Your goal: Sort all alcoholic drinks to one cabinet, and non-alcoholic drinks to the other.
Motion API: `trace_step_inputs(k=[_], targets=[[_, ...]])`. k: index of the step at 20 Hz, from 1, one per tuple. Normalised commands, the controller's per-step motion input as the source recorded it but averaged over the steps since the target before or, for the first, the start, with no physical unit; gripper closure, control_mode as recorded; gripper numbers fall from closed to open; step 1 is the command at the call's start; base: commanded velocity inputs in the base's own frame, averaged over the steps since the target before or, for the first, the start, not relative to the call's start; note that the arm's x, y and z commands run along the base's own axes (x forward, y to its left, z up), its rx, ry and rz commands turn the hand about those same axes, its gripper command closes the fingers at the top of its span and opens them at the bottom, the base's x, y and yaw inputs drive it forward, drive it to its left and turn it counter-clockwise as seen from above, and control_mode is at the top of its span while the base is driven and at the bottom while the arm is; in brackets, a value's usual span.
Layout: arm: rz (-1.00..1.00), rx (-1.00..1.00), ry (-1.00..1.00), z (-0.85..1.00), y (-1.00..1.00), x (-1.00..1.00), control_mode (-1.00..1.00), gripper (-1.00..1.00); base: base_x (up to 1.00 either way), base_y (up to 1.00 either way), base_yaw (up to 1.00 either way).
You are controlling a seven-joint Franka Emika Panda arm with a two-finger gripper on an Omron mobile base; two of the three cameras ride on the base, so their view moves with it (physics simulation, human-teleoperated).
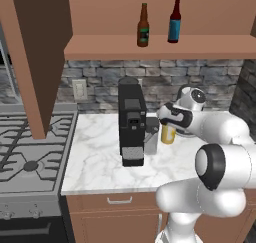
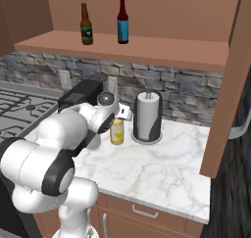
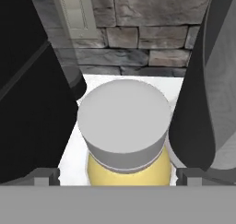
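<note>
Your hand (image 3: 118, 179) is spread wide, jaws fully apart, nothing pinched; in the hand view its two finger tips (image 3: 46, 176) sit low at either side of the yellow bottle (image 3: 125, 170), directly above its whitish cap (image 3: 123, 121), with a gap on both sides. One yellow bottle: fat pale-yellow body, broad flat-topped grey-white cap, standing upright on the white marble counter (image 1: 100, 162). It stands between the black coffee machine (image 1: 132, 122) on one side and the paper towel roll (image 2: 147, 115) in its dark holder on the other, close to both, near the stone backsplash (image 2: 186, 92). In the right base view you see the wrist bent down over the bottle's top, covering the cap. Count of alcoholic drinks: two, both upright on the floor of the open wall cabinet (image 2: 147, 51) above the counter, side by side and apart. The brown bottle (image 1: 143, 26) has a long neck and a green label; the blue bottle (image 1: 174, 22) has a blue body and a dark red neck. One cabinet door (image 2: 228, 80) hangs open at the right of the right base view, another brown door (image 1: 35, 57) at the left of the left base view. One stove (image 1: 30, 152) adjoins the counter's left end; two wall outlets show on the backsplash.
</note>
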Motion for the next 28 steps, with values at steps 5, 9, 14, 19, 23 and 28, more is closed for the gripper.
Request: trace_step_inputs(k=[5, 9, 14, 19, 23, 28], targets=[[0.0, 0.0, 0.0, -0.1, 0.0, 0.16, -1.0, -1.0, 0.0, 0.0, 0.0], [0.0, 0.0, 0.0, -0.09, -0.01, 0.1, -1.0, -1.0, 0.0, 0.0, 0.0], [0.0, 0.0, 0.0, -0.1, -0.04, 0.12, -1.0, -1.0, 0.0, 0.0, 0.0], [0.0, 0.0, 0.0, -0.1, -0.09, 0.05, -1.0, -1.0, 0.0, 0.0, 0.0], [0.0, 0.0, 0.0, -0.12, -0.1, 0.0, -1.0, 1.0, 0.0, 0.0, 0.0], [-0.01, 0.0, 0.0, -0.03, -0.09, 0.0, -1.0, 1.0, 0.0, 0.0, 0.0]])
